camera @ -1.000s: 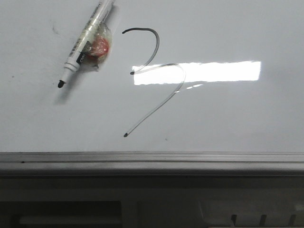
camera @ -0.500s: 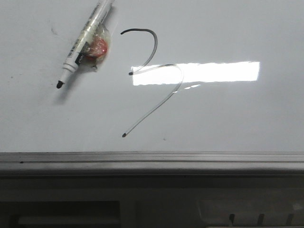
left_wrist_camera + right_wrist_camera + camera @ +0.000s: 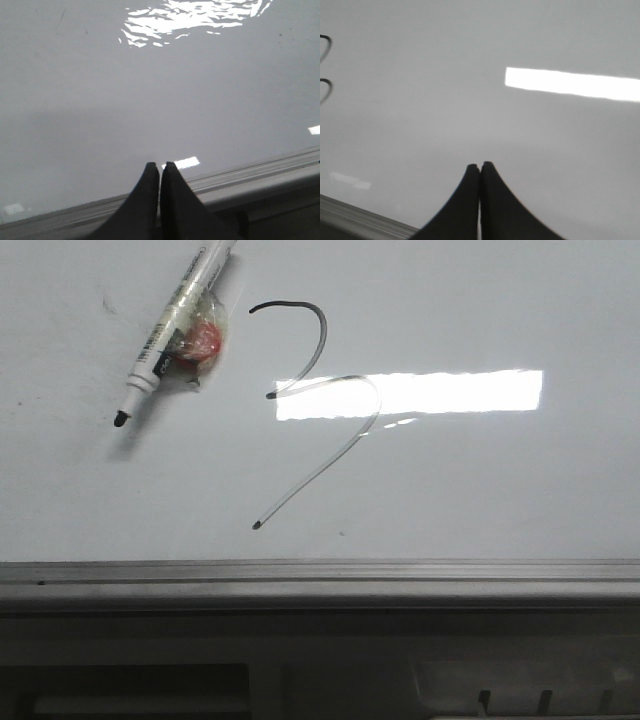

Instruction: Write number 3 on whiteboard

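The number 3 (image 3: pixel 322 400) is drawn in thin dark line on the whiteboard (image 3: pixel 480 480), with a hooked upper curve and a long tail that ends in a dot near the front. A white marker (image 3: pixel 165 332), uncapped with its black tip pointing front-left, lies on the board left of the 3, with a red blob in clear wrap (image 3: pixel 203 340) beside it. Neither gripper shows in the front view. My left gripper (image 3: pixel 160 166) is shut and empty above the board's edge. My right gripper (image 3: pixel 480 165) is shut and empty over the board; part of the 3 (image 3: pixel 326 85) shows there.
A grey ridged metal rail (image 3: pixel 320 575) runs along the board's near edge, also in the left wrist view (image 3: pixel 260 172). A bright rectangular glare (image 3: pixel 450 392) lies across the 3's right side. Dark machine parts (image 3: pixel 300 680) sit below the rail.
The whole scene in the front view has drifted slightly left; marker and 3 keep their places relative to each other.
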Available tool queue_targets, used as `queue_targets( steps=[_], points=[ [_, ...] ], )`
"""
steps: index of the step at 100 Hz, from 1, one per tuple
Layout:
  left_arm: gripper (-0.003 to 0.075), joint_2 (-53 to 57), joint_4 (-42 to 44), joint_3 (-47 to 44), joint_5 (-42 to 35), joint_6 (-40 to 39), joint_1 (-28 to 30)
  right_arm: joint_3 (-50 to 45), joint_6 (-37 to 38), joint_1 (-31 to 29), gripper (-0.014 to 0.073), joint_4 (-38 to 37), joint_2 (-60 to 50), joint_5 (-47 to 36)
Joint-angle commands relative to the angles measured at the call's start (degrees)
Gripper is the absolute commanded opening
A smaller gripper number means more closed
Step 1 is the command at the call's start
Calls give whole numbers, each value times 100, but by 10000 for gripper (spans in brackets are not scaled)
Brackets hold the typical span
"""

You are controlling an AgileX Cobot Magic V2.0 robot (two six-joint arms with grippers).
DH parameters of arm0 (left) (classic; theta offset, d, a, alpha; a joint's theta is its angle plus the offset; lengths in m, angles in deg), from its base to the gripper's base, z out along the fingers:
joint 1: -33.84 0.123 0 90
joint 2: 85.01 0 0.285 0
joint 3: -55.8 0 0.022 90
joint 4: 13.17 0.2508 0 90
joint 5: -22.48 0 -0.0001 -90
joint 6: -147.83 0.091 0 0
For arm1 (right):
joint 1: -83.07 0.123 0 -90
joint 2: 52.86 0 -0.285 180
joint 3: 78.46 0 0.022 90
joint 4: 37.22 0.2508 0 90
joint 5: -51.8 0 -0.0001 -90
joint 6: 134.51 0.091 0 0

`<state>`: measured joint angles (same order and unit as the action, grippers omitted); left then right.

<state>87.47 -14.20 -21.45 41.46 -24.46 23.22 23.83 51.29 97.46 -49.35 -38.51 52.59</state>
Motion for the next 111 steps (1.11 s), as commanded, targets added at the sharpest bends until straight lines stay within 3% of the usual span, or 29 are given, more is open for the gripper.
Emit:
queue_targets(
  steps=[1, 15, 29, 111],
  points=[
    [-21, 136, -27, -61, -326, -72, 6, -163, 98, -296, -61, -125, -169, 139],
    [-21, 136, -27, -61, -326, -72, 6, -163, 98, -543, -61, -125, -815, 1215],
    [-21, 136, -37, -61, -326, -72, 6, -163, 98, -554, -61, -125, -766, 1784],
    [-21, 136, -37, -61, -326, -72, 6, -163, 98, -554, -61, -125, -800, 1748]
  ],
)
